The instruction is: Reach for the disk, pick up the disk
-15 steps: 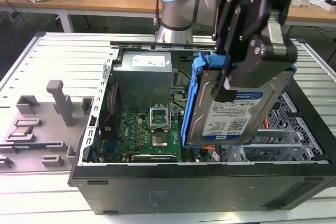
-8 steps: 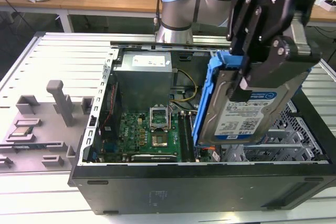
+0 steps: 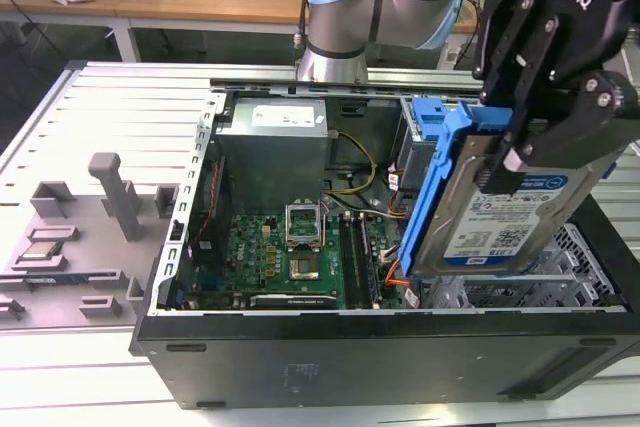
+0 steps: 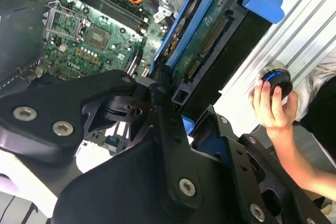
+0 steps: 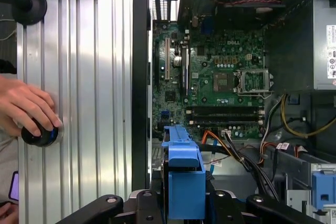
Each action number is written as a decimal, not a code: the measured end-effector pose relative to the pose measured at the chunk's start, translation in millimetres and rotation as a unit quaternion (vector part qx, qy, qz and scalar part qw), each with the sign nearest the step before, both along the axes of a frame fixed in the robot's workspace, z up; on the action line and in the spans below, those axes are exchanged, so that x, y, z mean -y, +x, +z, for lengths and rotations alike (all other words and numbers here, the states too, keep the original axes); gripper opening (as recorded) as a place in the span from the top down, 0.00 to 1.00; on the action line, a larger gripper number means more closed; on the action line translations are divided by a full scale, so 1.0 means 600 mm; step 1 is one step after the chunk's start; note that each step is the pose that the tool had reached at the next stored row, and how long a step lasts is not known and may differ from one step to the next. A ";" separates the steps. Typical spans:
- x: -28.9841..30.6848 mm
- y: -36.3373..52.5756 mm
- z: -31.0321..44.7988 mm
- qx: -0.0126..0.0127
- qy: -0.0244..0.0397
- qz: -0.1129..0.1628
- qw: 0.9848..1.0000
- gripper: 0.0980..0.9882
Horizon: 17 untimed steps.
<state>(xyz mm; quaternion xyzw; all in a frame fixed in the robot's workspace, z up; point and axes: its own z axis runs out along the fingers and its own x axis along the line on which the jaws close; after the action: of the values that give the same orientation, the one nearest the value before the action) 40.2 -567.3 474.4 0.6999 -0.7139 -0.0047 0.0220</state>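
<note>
The disk [image 3: 515,219], a silver drive with a white-and-blue label in a blue bracket [image 3: 437,182], hangs tilted on edge above the right end of the open computer case [image 3: 330,357]. My gripper [image 3: 492,173] is shut on it from above, one black finger across the labelled face. In the second wrist view the disk's green circuit side [image 4: 207,43] sits between the black fingers [image 4: 164,109]. In the first wrist view the blue bracket [image 5: 184,174] rises from between the gripper's arms.
Below lie the motherboard [image 3: 290,257], the power supply [image 3: 275,152] and a metal drive cage [image 3: 560,282]. A grey fixture tray [image 3: 85,237] with a small chip stands at the exterior view's left. A person's hand [image 5: 26,103] rests on a black knob [image 5: 41,136] beside the case.
</note>
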 end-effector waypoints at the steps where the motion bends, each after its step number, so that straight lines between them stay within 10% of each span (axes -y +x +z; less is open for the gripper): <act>1: 0.0000 0.006 0.000 0.000 0.000 0.000 1.000 0.70; 17: -0.0065 0.063 -0.006 -0.002 0.000 -0.001 1.000 0.70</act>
<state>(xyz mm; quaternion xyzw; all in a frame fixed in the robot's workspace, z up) 78.1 -563.4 470.6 0.6992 -0.7145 -0.0060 0.0232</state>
